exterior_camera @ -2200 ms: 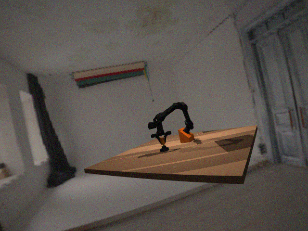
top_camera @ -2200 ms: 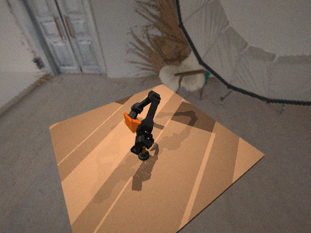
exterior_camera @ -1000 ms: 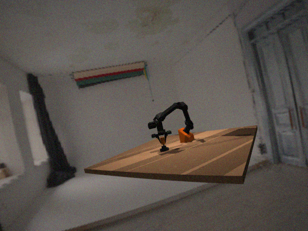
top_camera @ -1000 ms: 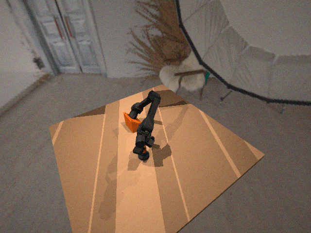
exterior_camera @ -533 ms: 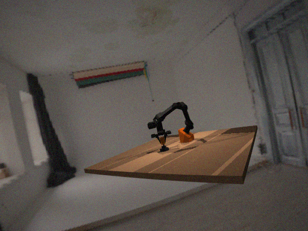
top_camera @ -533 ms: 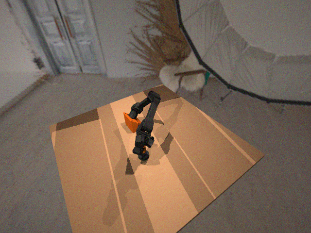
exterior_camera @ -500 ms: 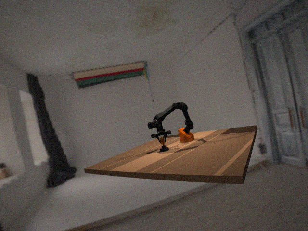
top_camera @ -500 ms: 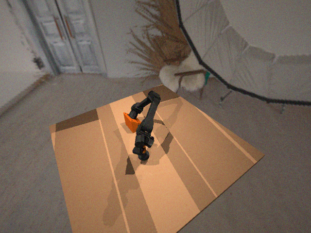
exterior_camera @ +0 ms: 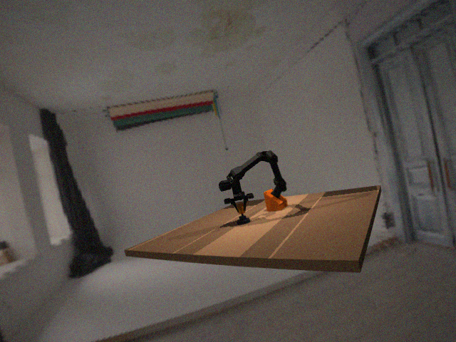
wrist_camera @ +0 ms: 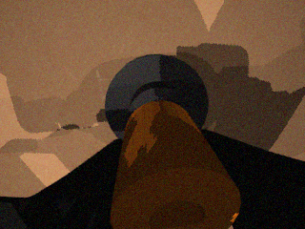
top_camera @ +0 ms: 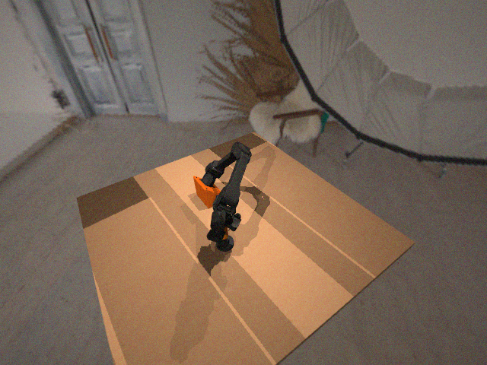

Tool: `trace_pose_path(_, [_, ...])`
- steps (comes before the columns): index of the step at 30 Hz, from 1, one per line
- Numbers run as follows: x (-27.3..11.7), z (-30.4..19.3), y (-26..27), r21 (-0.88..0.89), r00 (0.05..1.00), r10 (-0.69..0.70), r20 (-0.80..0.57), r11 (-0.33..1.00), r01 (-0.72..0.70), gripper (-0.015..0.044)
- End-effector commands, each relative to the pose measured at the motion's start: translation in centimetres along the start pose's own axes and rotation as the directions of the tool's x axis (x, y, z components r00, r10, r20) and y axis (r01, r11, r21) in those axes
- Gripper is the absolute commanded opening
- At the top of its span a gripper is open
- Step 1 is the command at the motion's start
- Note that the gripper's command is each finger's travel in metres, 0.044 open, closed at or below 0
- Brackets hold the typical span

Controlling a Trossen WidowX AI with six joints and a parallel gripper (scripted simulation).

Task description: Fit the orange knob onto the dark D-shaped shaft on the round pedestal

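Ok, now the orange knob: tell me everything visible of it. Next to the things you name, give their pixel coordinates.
The orange knob (top_camera: 225, 234) (exterior_camera: 241, 208) (wrist_camera: 164, 157) looks plain and matte, roughly round in section, narrowing toward the pedestal (top_camera: 224, 244) (exterior_camera: 243, 221) (wrist_camera: 138, 78). It is clamped in the hand (exterior_camera: 241, 208), roughly upright over the pedestal. Its hole is hidden, and whether it touches the shaft cannot be told.
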State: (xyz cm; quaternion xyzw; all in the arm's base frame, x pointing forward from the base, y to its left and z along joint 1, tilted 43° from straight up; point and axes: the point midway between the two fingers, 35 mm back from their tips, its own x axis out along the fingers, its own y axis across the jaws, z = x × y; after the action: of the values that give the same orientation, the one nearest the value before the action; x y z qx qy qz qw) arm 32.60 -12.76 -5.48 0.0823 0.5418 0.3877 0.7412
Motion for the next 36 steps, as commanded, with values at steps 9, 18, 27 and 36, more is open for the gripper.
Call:
trace_pose_path(9, [-0.38, 0.51, -0.19, -0.009, 1.0, -0.01, 0.002, 1.0, 0.01, 0.0])
trace_pose_path(18, [-0.16, 0.41, -0.33, -0.009, 1.0, -0.01, 0.002, 1.0, 0.01, 0.0])
trace_pose_path(27, [-0.04, 0.12, -0.26, -0.009, 1.0, -0.01, 0.002, 1.0, 0.01, 0.0])
trace_pose_path(36, [-0.39, 0.04, -0.01, -0.008, 1.0, -0.009, 0.002, 1.0, 0.009, 0.0])
